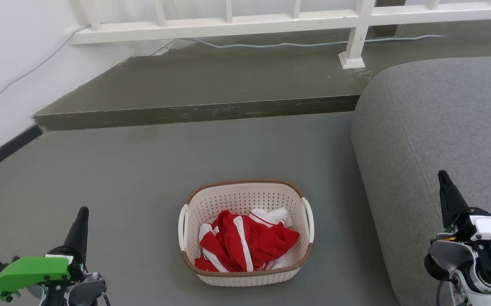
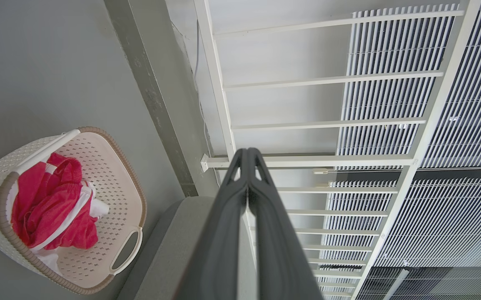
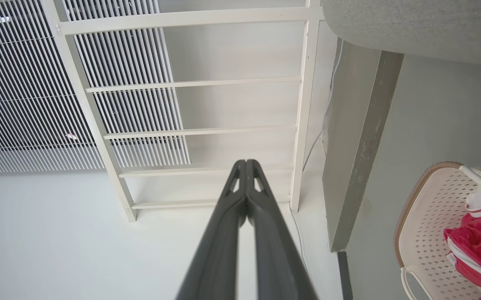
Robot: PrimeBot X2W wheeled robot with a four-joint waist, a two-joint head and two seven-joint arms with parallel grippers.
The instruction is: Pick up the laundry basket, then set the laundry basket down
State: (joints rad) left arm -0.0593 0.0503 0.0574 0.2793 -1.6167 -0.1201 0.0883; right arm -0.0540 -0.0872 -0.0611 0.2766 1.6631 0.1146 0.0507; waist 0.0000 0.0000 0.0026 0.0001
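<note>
The laundry basket [image 1: 245,199] stands on the grey floor in the middle of the head view. It is cream-white and perforated, with a brown rim and a white handle on each side, and holds red and white clothes [image 1: 245,244]. My left gripper [image 1: 81,219] is shut, low at the left, well apart from the basket. My right gripper [image 1: 444,180] is shut at the lower right, in front of the sofa. The basket [image 2: 111,175] lies at the left of the left wrist view, beside my shut left gripper [image 2: 247,155]. In the right wrist view my right gripper [image 3: 246,166] is shut and the basket [image 3: 427,216] is at the lower right.
A grey sofa [image 1: 441,127] fills the right side, close to the basket. Behind the basket runs a raised dark step [image 1: 194,112] with a white railing [image 1: 356,38] and a cable on it. A white wall [image 1: 3,63] stands at the left.
</note>
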